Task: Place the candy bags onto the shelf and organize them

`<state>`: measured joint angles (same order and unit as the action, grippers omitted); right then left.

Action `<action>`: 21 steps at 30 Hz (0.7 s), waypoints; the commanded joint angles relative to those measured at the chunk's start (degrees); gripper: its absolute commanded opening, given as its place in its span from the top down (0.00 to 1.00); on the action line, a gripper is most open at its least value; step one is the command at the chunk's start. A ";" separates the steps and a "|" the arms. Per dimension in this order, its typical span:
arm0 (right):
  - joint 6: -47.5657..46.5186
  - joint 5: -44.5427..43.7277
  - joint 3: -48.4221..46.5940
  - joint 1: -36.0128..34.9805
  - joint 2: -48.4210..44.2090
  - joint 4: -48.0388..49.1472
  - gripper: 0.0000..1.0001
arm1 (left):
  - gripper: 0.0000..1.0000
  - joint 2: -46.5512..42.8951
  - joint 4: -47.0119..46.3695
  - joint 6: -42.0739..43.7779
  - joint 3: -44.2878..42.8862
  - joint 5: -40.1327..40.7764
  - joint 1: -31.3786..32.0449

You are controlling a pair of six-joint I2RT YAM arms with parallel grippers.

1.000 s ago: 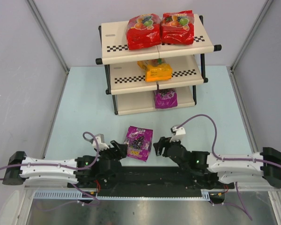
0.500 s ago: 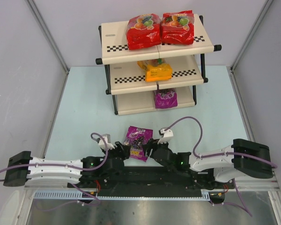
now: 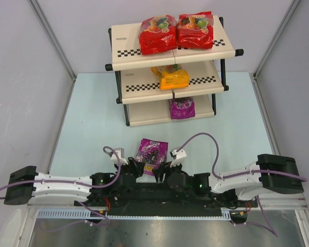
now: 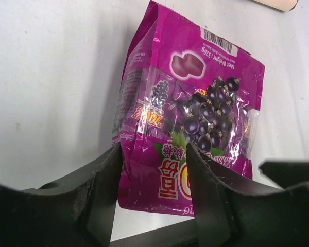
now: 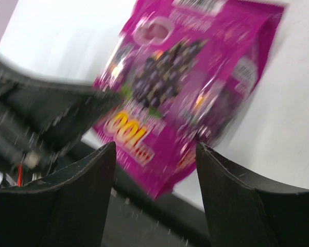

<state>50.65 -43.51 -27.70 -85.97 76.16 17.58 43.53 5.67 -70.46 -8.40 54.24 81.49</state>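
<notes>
The pale bench (image 3: 92, 118) carries the shelf (image 3: 124, 43) at its far side, and only the overhead view shows it whole: two red candy bags (image 3: 157, 34) (image 3: 195, 30) lie side by side on the top tier, touching. An orange-yellow bag (image 3: 171, 76) lies on the middle tier and a purple bag (image 3: 182, 108) on the bottom tier. Both arms, left arm (image 3: 56, 184) and right arm (image 3: 247, 177), lie low along the near edge and meet at the loose purple bag (image 3: 151, 156), which lies flat on the bench, well apart from the shelf. From above, the black wrists hide how the jaws stand. The left wrist view settles it for that side: the left jaws are spread, straddling the near left corner of the loose purple bag (image 4: 195, 113). One finger sits at its edge and the other over its printed face, and the foil is not pinched. That view also shows a barcode at the far end. The right wrist view is blurred; there the right jaws are released, with the same bag (image 5: 170, 92) lying beyond them.
</notes>
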 commanded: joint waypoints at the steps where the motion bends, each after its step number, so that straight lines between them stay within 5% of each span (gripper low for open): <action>1: -8.17 -5.44 -2.00 -6.91 -0.49 -0.89 0.34 | 0.43 -1.16 -1.11 0.94 -1.88 -1.24 -0.28; 5: -31.87 -3.25 -2.00 -11.58 3.20 5.69 0.36 | 0.44 -4.76 2.93 1.37 -2.84 -0.10 -0.28; 12: -55.09 -4.30 -2.00 -12.46 10.40 13.70 0.34 | 0.46 -12.32 9.88 0.58 -3.55 1.84 -0.28; 21: -65.41 -6.40 -3.06 -10.35 14.63 19.07 0.34 | 0.48 -12.77 10.15 0.23 -3.55 1.75 -0.28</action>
<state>-7.70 -46.19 -28.12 -96.77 89.76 31.77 29.71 16.14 -70.11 -9.56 54.57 81.45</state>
